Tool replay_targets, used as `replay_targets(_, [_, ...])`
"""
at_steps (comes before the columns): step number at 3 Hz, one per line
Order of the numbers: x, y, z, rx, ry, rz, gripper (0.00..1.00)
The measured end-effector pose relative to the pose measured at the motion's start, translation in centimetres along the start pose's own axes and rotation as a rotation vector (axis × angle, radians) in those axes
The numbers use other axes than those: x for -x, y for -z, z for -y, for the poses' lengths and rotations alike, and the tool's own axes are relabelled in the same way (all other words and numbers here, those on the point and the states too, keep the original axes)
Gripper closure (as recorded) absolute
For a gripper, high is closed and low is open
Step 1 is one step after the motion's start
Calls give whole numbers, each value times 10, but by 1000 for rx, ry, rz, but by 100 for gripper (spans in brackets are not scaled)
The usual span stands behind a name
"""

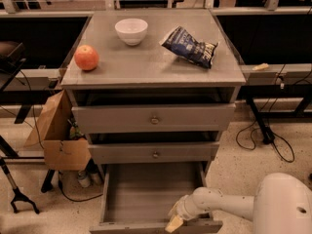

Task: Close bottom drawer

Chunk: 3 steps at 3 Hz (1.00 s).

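At the foot of the grey wooden three-drawer cabinet (pixel 153 116), the wide grey-painted bottom drawer (pixel 146 191) is seen pulled out. The white robot arm (pixel 219 206) is stretched across its front right corner, the yellow-tipped gripper (pixel 174 222) angled down at the front wall; its state cannot be told.

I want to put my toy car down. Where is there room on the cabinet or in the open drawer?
The cabinet top is bare along its front, between the apple and the chip bag, nearer than the bowl. The bottom drawer is bare inside; only its front right is crowded, where the gripper sits.
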State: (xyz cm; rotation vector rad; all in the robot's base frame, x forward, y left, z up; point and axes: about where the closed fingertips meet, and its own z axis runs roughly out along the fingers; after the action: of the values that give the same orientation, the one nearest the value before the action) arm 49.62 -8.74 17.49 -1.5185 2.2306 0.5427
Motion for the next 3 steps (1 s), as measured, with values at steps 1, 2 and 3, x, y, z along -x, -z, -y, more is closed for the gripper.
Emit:
replay_targets(1, [0, 2, -3, 1, -3, 5, 38])
replay_targets(2, [-1, 3, -6, 1, -3, 6, 15])
replay_targets(3, [-1, 3, -6, 1, -3, 6, 0])
